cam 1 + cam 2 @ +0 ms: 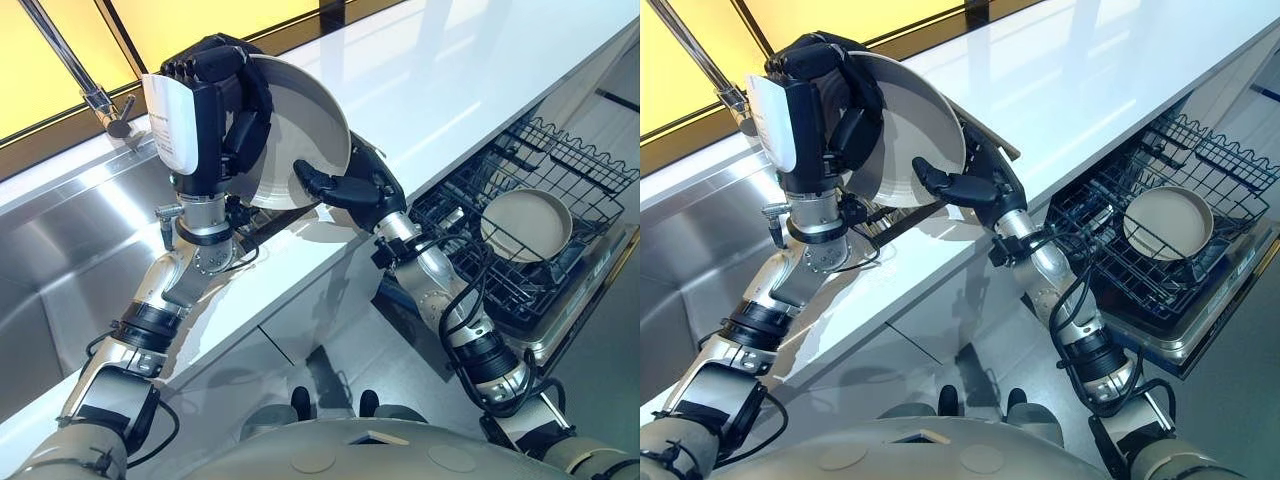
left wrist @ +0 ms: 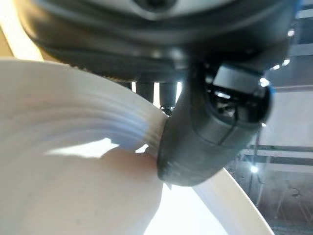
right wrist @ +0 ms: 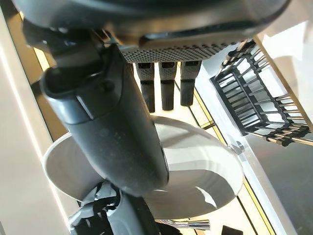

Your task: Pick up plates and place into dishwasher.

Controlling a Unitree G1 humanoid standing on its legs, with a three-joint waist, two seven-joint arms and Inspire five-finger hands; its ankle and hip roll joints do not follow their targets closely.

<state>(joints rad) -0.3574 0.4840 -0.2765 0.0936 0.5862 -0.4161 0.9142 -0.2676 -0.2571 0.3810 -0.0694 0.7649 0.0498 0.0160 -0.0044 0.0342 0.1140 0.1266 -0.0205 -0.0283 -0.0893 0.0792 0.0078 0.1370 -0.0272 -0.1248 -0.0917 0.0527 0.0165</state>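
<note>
A beige plate (image 1: 300, 130) is held upright above the counter's front edge, with my left hand (image 1: 215, 110) shut on its rim and the thumb (image 2: 205, 142) pressing on its inner face (image 2: 63, 161). My right hand (image 1: 355, 190) reaches up to the plate's lower edge. Its thumb (image 3: 117, 132) lies across the plate's face (image 3: 195, 171) and its fingers (image 3: 166, 90) are straight. A second beige plate (image 1: 527, 225) lies in the pulled-out dishwasher rack (image 1: 590, 165) at the lower right.
The steel sink (image 1: 70, 260) with its faucet (image 1: 95, 95) lies to the left. The white counter (image 1: 450, 80) runs to the upper right. A dark drying rack (image 3: 249, 93) stands on the counter behind the held plate.
</note>
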